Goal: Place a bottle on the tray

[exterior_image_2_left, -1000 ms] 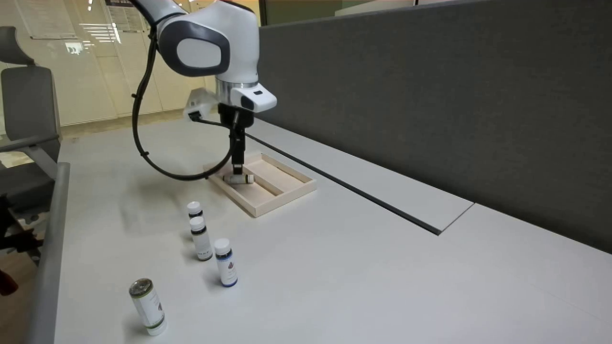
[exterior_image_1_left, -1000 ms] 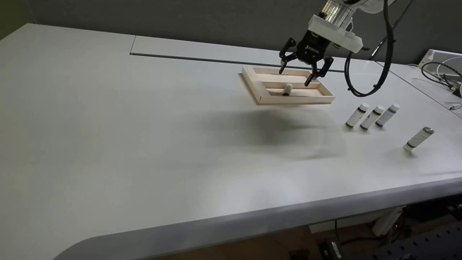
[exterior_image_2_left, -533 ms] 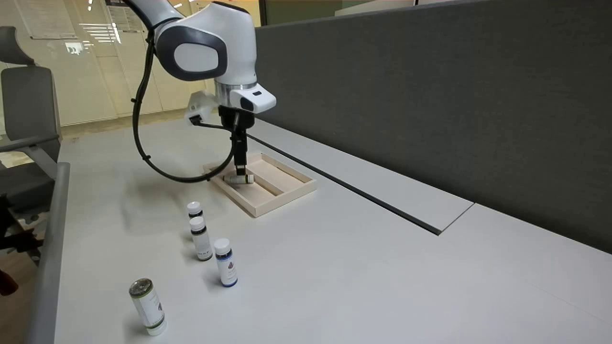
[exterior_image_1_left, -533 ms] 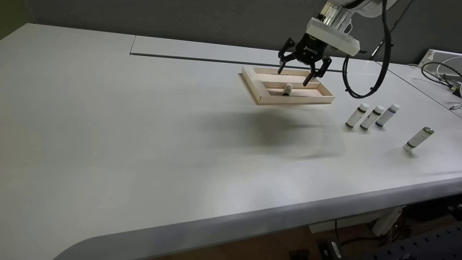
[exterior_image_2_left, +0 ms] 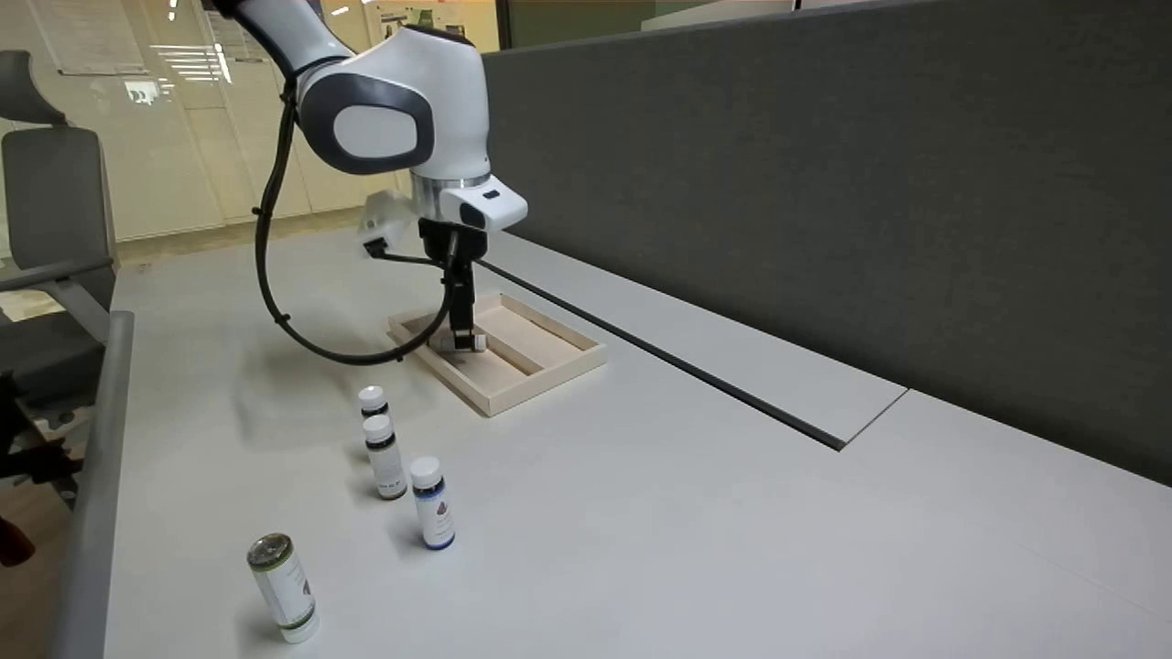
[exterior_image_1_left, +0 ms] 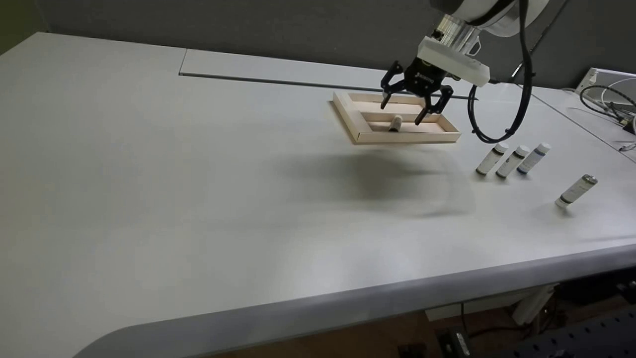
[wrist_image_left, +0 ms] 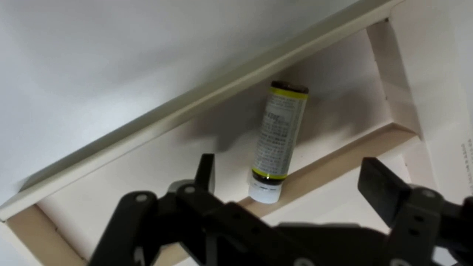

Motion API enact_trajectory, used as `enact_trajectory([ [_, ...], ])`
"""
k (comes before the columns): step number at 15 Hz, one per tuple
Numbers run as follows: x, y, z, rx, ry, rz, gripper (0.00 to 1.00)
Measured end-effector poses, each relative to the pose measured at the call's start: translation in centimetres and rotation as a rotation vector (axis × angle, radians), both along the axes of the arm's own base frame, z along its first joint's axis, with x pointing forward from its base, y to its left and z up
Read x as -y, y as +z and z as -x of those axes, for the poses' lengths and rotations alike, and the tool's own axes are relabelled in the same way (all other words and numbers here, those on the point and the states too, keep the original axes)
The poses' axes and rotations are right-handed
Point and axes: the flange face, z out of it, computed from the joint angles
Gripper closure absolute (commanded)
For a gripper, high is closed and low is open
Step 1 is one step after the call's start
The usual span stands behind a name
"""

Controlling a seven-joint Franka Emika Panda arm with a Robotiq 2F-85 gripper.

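My gripper [exterior_image_1_left: 400, 114] has come down a little closer to the tray [exterior_image_1_left: 407, 137] than it was a moment ago; the tray and the bottle [exterior_image_1_left: 396, 124] in it have stayed put. In an exterior view my fingers [exterior_image_1_left: 385, 101] stand wide apart above the tray, and the bottle sits in the compartment [exterior_image_1_left: 432, 128] away from the grey partition [exterior_image_1_left: 298, 30]. Three more bottles [exterior_image_1_left: 512, 163] stand close together on the table [exterior_image_1_left: 248, 199], and a lone bottle [exterior_image_1_left: 576, 191] stands upside down near them.

In an exterior view my arm [exterior_image_2_left: 458, 101] reaches down over the tray, its cable [exterior_image_2_left: 355, 359] crossing in front of part of it. My fingers show as one dark bar before the bottle, hiding its middle, so I cannot tell from there whether they touch it. A chair [exterior_image_2_left: 55, 183] stands beyond the table's edge.

In the wrist view my fingers are spread as well, one at each side. The bottle lies askew between the tray's long wall [wrist_image_left: 236, 84] and the divider [wrist_image_left: 340, 162], its white cap [wrist_image_left: 265, 191] over the divider and its dark base [wrist_image_left: 289, 87] toward the wall; yellow bands edge its label [wrist_image_left: 275, 136].
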Motion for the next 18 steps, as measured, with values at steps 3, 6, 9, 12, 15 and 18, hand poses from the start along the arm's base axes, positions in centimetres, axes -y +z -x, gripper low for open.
enact_trajectory([
  [3, -0.3, -0.6, 0.1, 0.004, 0.008, 0.007, 0.26],
  [6, -0.8, -1.0, 0.1, 0.013, 0.027, 0.019, 0.47],
  [9, -1.3, -1.4, 0.1, 0.022, 0.048, 0.031, 0.67],
  [12, -1.5, -1.6, 0.2, 0.021, 0.063, 0.039, 0.88],
  [15, -1.7, -1.6, 0.2, 0.014, 0.110, 0.046, 0.93],
  [18, -2.0, -1.5, 0.3, 0.018, 0.207, 0.067, 0.93],
])
